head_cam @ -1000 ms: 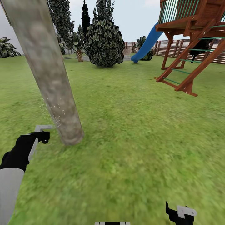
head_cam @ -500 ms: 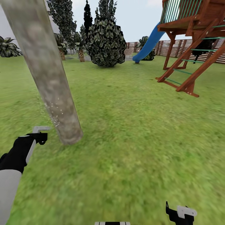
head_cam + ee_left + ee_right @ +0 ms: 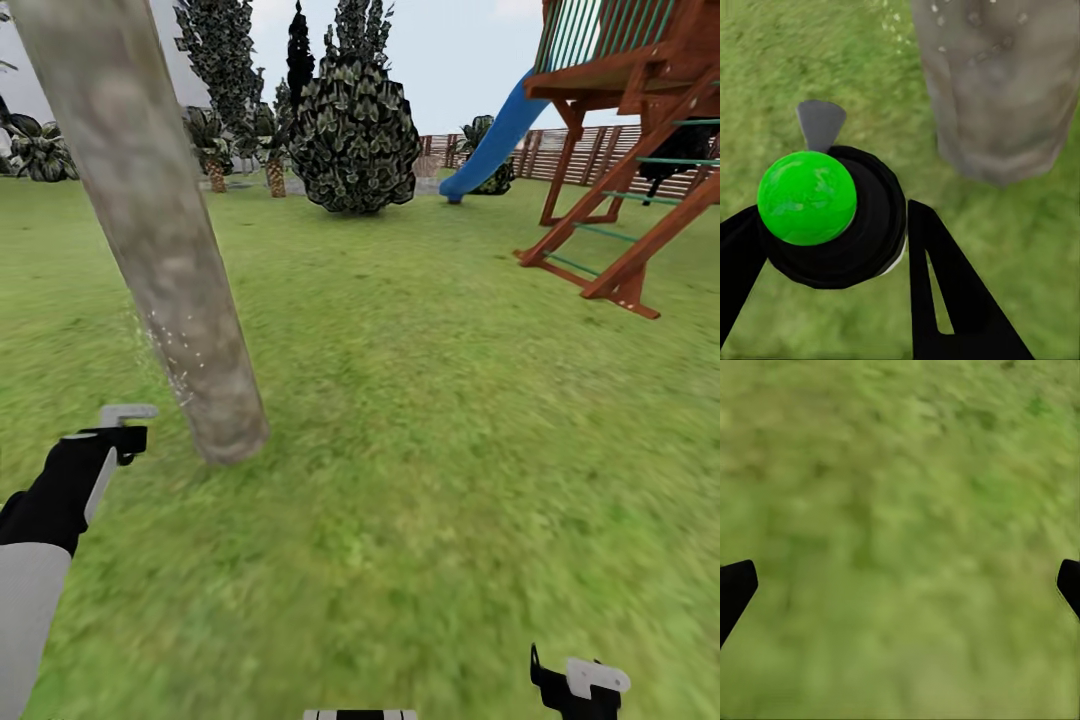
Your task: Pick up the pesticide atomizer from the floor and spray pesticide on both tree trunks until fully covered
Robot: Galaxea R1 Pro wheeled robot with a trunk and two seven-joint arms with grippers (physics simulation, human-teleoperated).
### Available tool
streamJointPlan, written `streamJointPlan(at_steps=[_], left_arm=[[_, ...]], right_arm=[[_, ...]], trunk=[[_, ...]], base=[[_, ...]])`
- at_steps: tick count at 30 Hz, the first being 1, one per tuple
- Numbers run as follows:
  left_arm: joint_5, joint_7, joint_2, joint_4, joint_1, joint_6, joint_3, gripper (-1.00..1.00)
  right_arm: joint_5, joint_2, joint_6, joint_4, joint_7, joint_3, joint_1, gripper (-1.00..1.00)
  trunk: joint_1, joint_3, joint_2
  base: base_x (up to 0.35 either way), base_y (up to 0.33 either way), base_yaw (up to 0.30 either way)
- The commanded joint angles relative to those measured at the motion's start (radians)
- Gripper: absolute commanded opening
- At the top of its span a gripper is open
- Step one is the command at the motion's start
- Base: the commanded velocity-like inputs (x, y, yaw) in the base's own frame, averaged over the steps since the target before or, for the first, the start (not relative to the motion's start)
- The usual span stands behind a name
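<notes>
Left hand (image 3: pixel 832 247) grips the atomizer (image 3: pixel 829 214) — green-capped up close — beside the trunk (image 3: pixel 170 260).

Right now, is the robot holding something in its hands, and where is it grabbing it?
The left gripper holds the pesticide atomizer, its black fingers clamped on the dark body just under the green cap. The right gripper is open over grass, holding nothing.

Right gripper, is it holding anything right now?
No. In the right wrist view the right gripper has its fingertips spread wide, with only blurred lawn between them.
</notes>
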Motion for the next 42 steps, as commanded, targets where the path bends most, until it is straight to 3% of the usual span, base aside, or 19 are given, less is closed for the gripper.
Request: streamJointPlan(at_steps=[1, 6, 8, 28, 34, 42], left_arm=[[0.004, 0.009, 0.000, 0.000, 0.000, 0.001, 0.000, -1.00], [0.012, 0.007, -0.004, 0.043, 0.000, 0.003, 0.000, -1.00], [0.012, 0.008, -0.025, 0.087, 0.000, 0.000, 0.001, -1.00], [0.012, 0.019, -0.028, 0.092, 0.000, 0.000, 0.003, -1.00], [0.013, 0.020, -0.031, 0.092, 0.000, 0.001, 0.003, -1.00], [0.013, 0.020, -0.033, 0.092, 0.000, 0.001, 0.003, -1.00]], right_arm=[[0.000, 0.000, 0.000, 0.000, 0.000, 0.000, 0.000, 1.00], [0.000, 0.000, 0.000, 0.000, 0.000, 0.000, 0.000, 1.00], [0.001, 0.000, 0.000, 0.000, 0.000, 0.000, 0.000, 1.00], [0.001, 0.000, -0.001, 0.000, 0.000, 0.000, 0.000, 1.00], [0.001, 0.000, -0.002, 0.000, 0.000, 0.000, 0.000, 1.00], [0.001, 0.000, -0.002, 0.000, 0.000, 0.000, 0.000, 1.00]], trunk=[[0.000, 0.000, 0.000], [0.000, 0.000, 0.000], [0.000, 0.000, 0.000], [0.000, 0.000, 0.000], [0.000, 0.000, 0.000], [0.000, 0.000, 0.000]], base=[[0.167, -0.229, 0.222], [0.095, -0.251, 0.269], [0.005, -0.272, 0.277], [0.041, -0.274, 0.119], [0.159, -0.253, 0.272], [0.221, -0.202, 0.031]])
